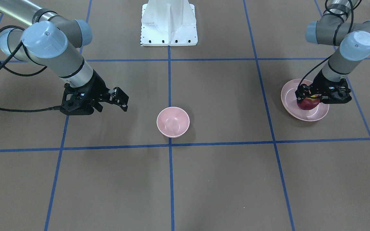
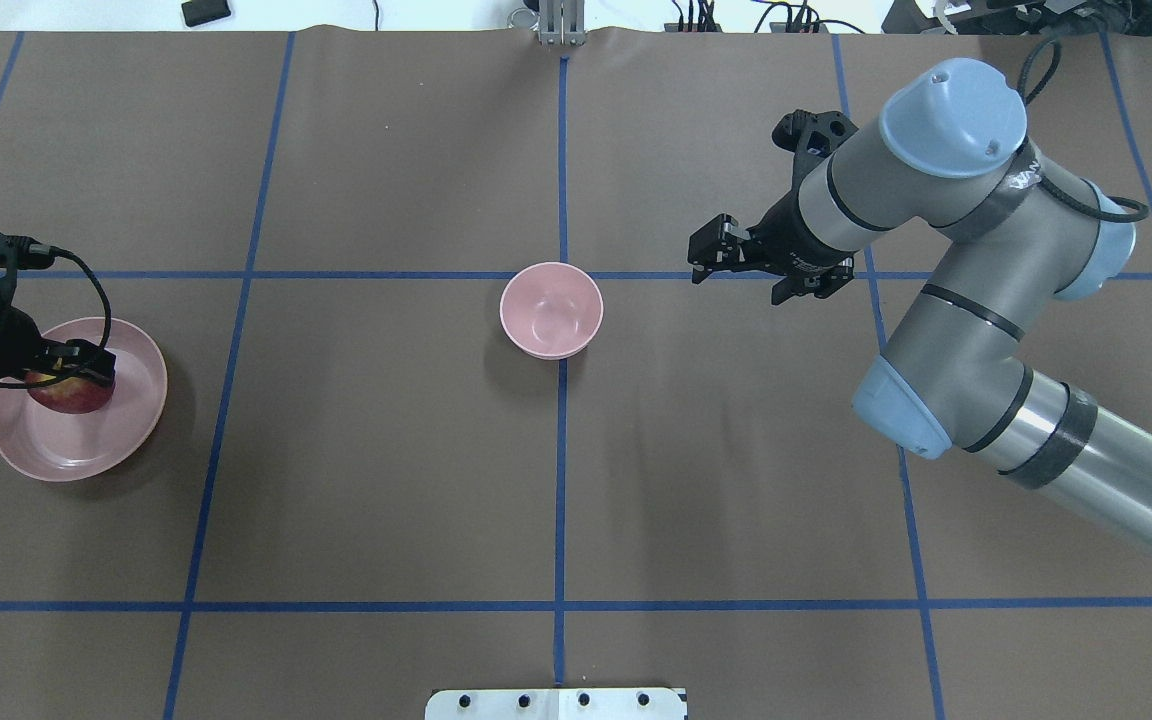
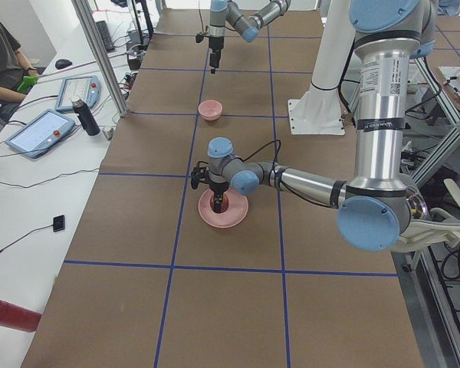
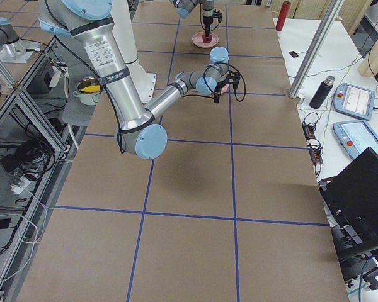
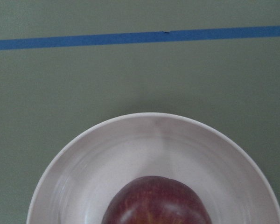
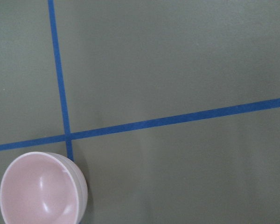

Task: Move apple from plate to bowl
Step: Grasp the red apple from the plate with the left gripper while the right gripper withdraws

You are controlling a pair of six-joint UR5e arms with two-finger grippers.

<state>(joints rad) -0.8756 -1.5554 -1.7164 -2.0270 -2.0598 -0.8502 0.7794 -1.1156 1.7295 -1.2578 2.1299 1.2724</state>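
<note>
- Left claw (image 1: 313, 95): down over the apple (image 1: 307, 104), jaws either side of it. We can't tell whether the pads actually touch the skin; the left wrist view shows no fingers.
- The apple sits directly under that claw, in the plate (image 1: 303, 116), roughly in the middle. We judge it is not yet lifted.
- Axis: the apple is roughly round, so there is no long axis to line up. The yellow-green patch faces up at the claw, which suits a top-down pinch.
- Key relation: the bowl (image 1: 173, 122) lies well apart from the left claw, sideways toward table centre. We judge the coming move to be up, across, then down.
- The bowl is barely wider than the apple, so we need the claw centred over it before letting go.
- Right claw (image 1: 123, 100): jaws apart, holding nothing, hovering near the bowl on its far side from the plate.
- The right claw is nearer the bowl, but only the left one is at the apple, so we'd leave the carry to the left.
- Count: one apple, one plate, one bowl (empty), two claws.
</note>
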